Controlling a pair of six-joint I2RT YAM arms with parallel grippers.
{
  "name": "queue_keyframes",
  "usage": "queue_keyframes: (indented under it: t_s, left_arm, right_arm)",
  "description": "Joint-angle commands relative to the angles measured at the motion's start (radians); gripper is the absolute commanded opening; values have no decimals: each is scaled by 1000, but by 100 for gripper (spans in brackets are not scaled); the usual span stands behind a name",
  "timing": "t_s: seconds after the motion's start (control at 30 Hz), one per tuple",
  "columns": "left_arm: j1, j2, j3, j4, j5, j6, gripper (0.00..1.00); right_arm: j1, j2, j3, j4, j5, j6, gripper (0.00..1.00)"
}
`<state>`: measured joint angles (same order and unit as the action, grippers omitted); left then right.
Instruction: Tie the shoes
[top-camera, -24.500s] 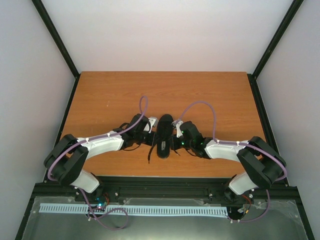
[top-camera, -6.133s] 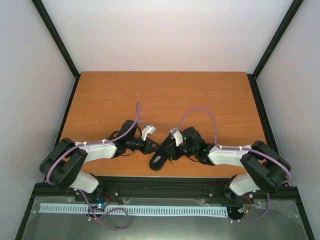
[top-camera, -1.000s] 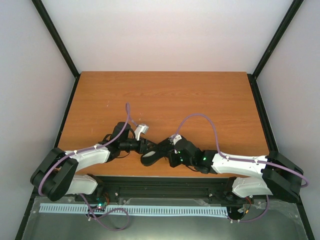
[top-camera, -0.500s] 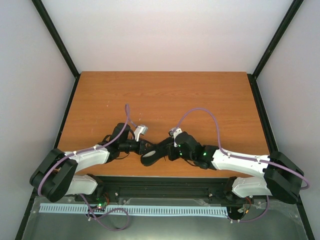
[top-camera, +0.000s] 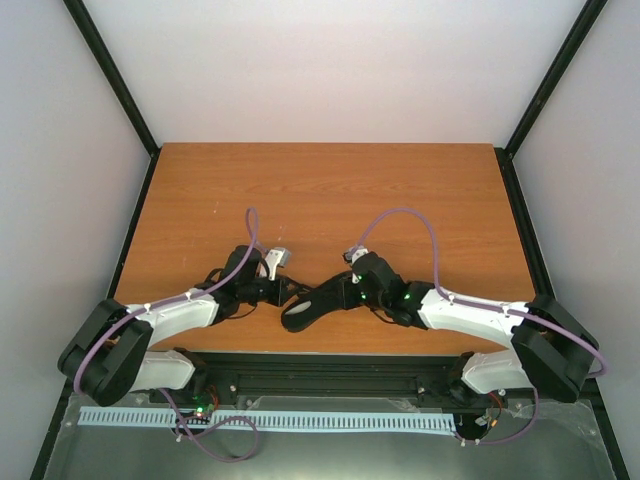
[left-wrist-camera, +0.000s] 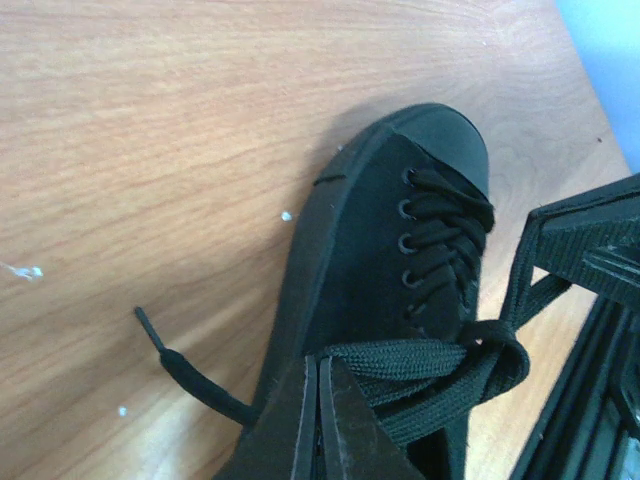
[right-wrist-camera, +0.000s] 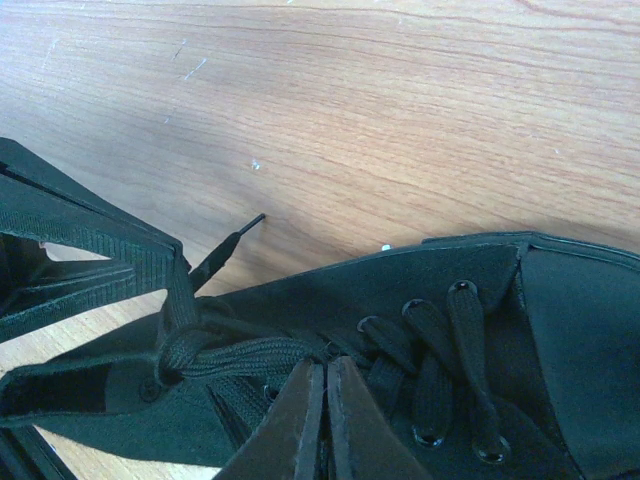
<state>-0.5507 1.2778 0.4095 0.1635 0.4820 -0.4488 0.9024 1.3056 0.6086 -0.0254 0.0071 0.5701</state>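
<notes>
We've got the black sneaker (top-camera: 308, 306) lying slantwise by the table's (top-camera: 330, 190) near edge, between both arms. The left gripper (left-wrist-camera: 318, 378) is clamped tight on one strand of the laces (left-wrist-camera: 410, 362), and the right gripper (right-wrist-camera: 324, 378) is pinched on another. The knot (left-wrist-camera: 498, 350) looks loose to us. We'd pull outward evenly, low and opposite, without dragging the shoe.

The far half of the table (top-camera: 330, 190) lies open, but near its front edge the sneaker (top-camera: 308, 308), its laces (left-wrist-camera: 430, 365) pinched by the left hand (top-camera: 290, 292) and right hand (top-camera: 338, 296), blocks the middle.
</notes>
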Motion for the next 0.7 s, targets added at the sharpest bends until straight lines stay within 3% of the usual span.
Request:
queue_keyframes:
  t_s: [0.0,0.67]
  left_arm:
    - [6,-12,51,-45,-97,12,1]
    - [12,77,128,-86,-235,-27,1]
  right_arm:
    - [-36,15,14,19,-25,30,3]
    - [-168,6,-62,27,-89,46,3]
